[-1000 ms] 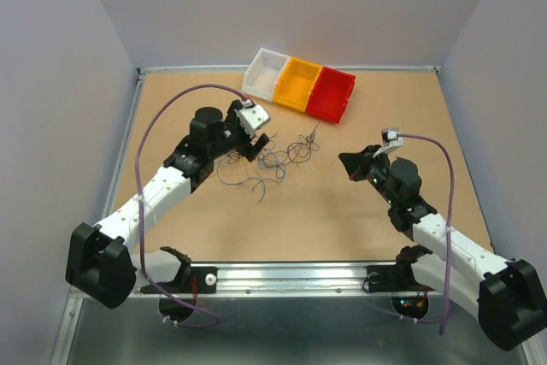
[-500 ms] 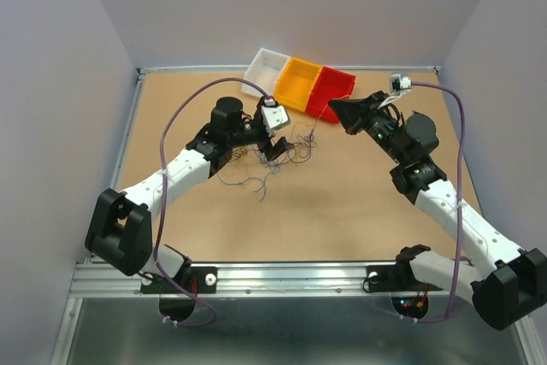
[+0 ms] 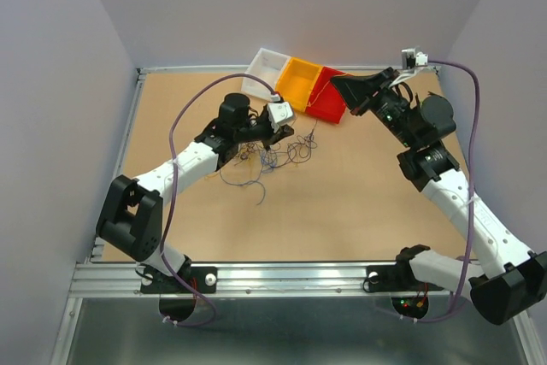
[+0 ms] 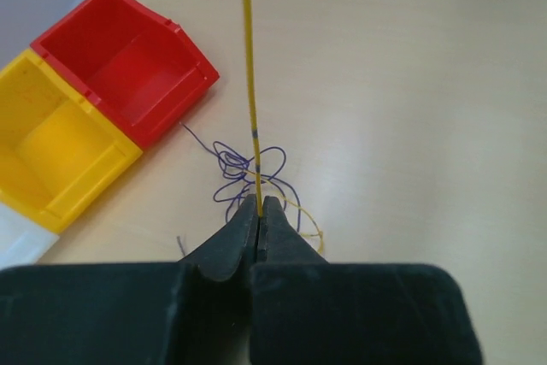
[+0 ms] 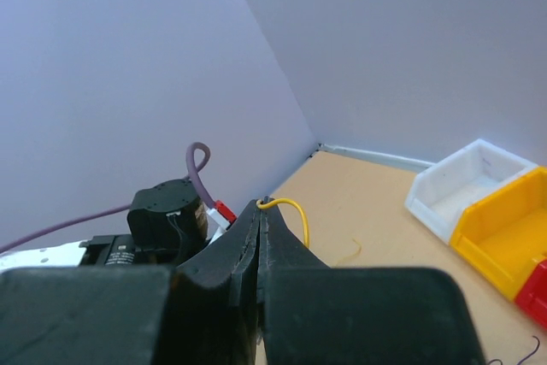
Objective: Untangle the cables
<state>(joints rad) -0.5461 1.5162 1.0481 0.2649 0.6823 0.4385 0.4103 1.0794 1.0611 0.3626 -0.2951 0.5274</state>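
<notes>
The cables (image 3: 289, 150) are a small tangle of thin blue, dark and yellow wires on the tan table, left of centre. My left gripper (image 3: 267, 144) hangs well above the tangle. In the left wrist view it (image 4: 259, 203) is shut on a yellow wire (image 4: 250, 83) that runs straight and taut up out of the frame, with purple loops (image 4: 244, 168) just beyond the tips. My right gripper (image 3: 335, 82) is raised above the red bin. In the right wrist view it (image 5: 263, 204) is shut on a curved end of yellow wire (image 5: 299, 209).
A white bin (image 3: 265, 73), a yellow bin (image 3: 297, 83) and a red bin (image 3: 326, 105) stand in a row at the table's back edge. Loose strands (image 3: 248, 179) trail from the tangle toward the near side. Grey walls close in the table on three sides.
My left gripper slid right over the tangle and went from open to shut on the yellow wire. My right arm lifted and swung back toward the bins, staying shut.
</notes>
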